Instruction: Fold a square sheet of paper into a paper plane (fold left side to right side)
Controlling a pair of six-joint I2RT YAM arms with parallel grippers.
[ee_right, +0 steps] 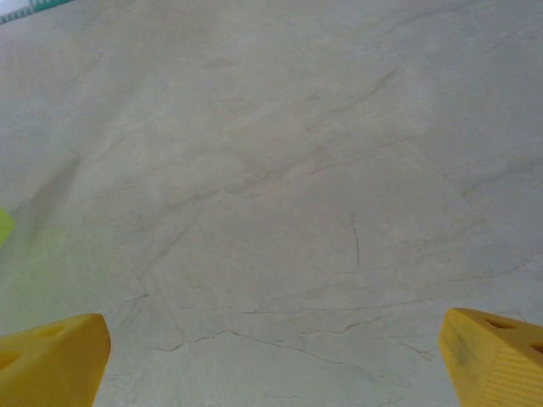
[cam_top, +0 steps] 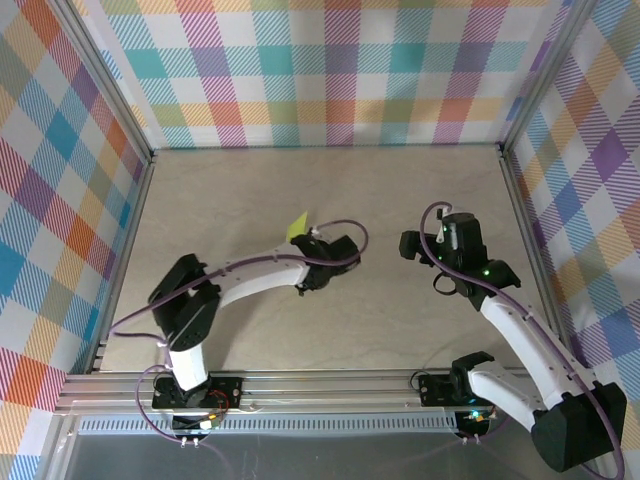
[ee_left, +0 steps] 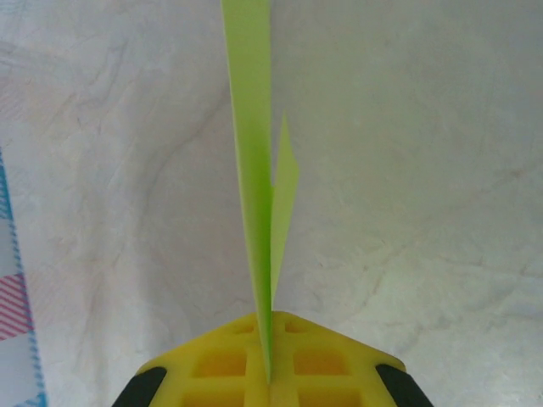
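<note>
Seen from above, L to R. Left arm folded back at the elbow near its base, forearm reaching rightward and away over the beige table (cam_top: 400, 190). Left tool (cam_top: 303, 240) pressed together, pinching the paper plane (cam_top: 297, 225), a small lime folded piece left of table centre. On left wrist cam, yellow fingers (ee_left: 221, 365) clamped on thin edge-on layers, one short pointed flap splayed to the rt. Well apart to the rt, right arm rising from its base, wrist turned leftward. Right tool (cam_top: 412, 245) spread wide, aimed toward the plane w/ bare table between. On right wrist cam, lime blur at far left edge.
</note>
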